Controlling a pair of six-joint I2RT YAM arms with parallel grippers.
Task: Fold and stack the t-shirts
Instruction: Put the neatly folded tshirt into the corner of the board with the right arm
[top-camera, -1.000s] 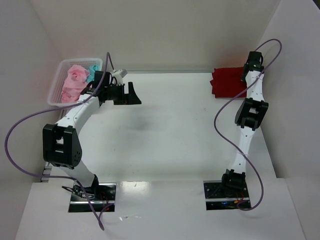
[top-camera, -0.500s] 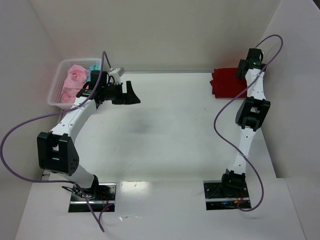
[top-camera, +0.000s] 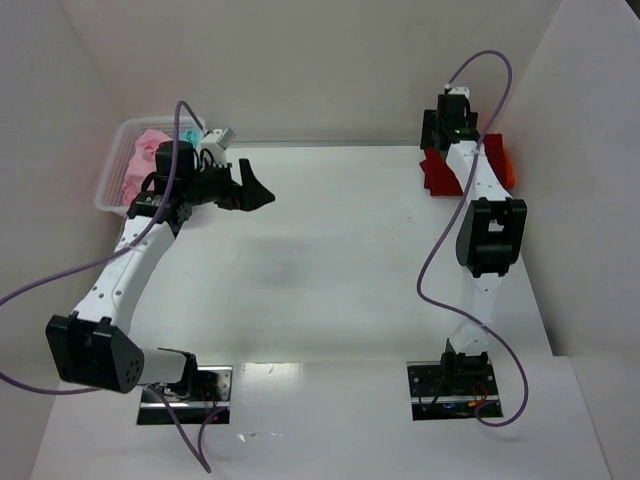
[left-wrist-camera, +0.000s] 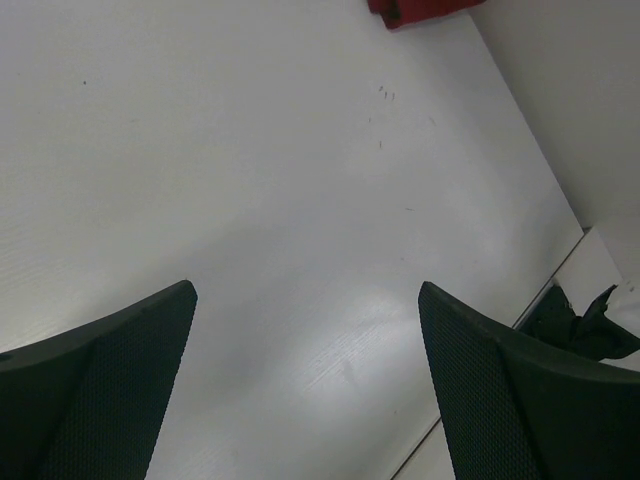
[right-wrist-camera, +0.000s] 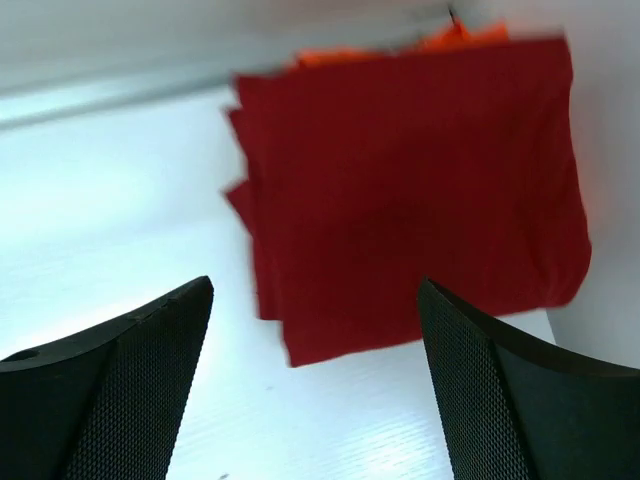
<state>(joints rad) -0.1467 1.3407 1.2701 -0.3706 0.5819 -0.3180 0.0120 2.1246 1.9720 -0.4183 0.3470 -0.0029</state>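
A white mesh basket (top-camera: 108, 182) at the table's (left-wrist-camera: 250, 150) far left holds crumpled pink shirts (top-camera: 143, 160). At far right, a folded dark red shirt (right-wrist-camera: 400, 200) lies with an orange shirt (right-wrist-camera: 455, 38) peeking out behind it. The left gripper (left-wrist-camera: 307, 292) and right gripper (right-wrist-camera: 315, 288) both gape wide, empty.

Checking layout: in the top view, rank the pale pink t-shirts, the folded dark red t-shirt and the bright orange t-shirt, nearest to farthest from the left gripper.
From the left gripper:
1. Pale pink t-shirts, in the white mesh basket, far left.
2. Folded dark red t-shirt, far right.
3. Bright orange t-shirt, edge peeking by the right wall.
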